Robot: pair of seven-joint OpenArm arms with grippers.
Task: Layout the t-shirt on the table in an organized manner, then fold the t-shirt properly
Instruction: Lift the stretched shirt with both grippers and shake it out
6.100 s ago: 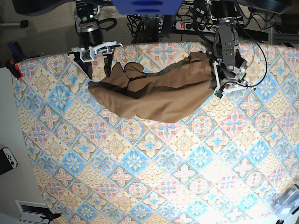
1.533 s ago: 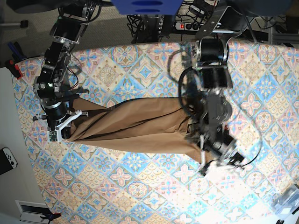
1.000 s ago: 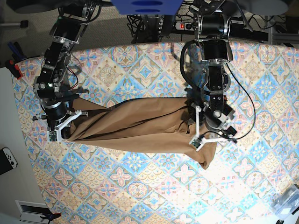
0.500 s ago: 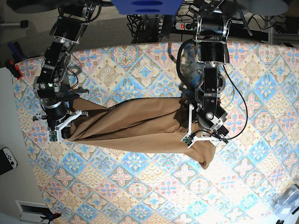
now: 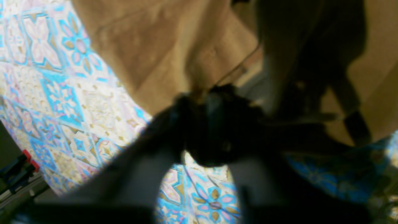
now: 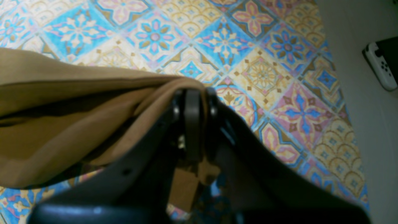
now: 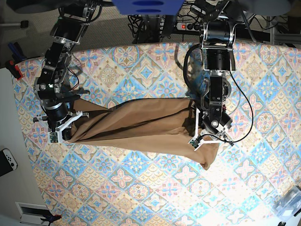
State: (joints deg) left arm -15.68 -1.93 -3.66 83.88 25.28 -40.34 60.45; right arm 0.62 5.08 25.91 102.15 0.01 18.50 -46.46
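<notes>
1. The t-shirt (image 7: pixel 141 127) is found stretched as a long band across the table (image 7: pixel 155 188), between the two grippers.
2. The right gripper (image 6: pixel 192 93) is clamped narrow on a bunched shirt edge.
3. The left gripper (image 7: pixel 207 141) is seen over the opposite end; its jaws are nearly closed, the fingers down in the cloth; whether they are still closing cannot be told, the wrist view being blurred.

The plain tan-brown short-sleeved cloth t-shirt (image 7: pixel 141 127) lies stretched out in a long band across the middle of the bench (image 7: pixel 155 188), which is covered by a cloth of pastel blue, pink and cream diamond tiles with flowers. The shirt is not flat: long folds run along it from left to right. Its left end is narrow and bunched (image 6: pixel 93 102), and its right end is wider, with one corner reaching toward the near side (image 5: pixel 149 56).
</notes>
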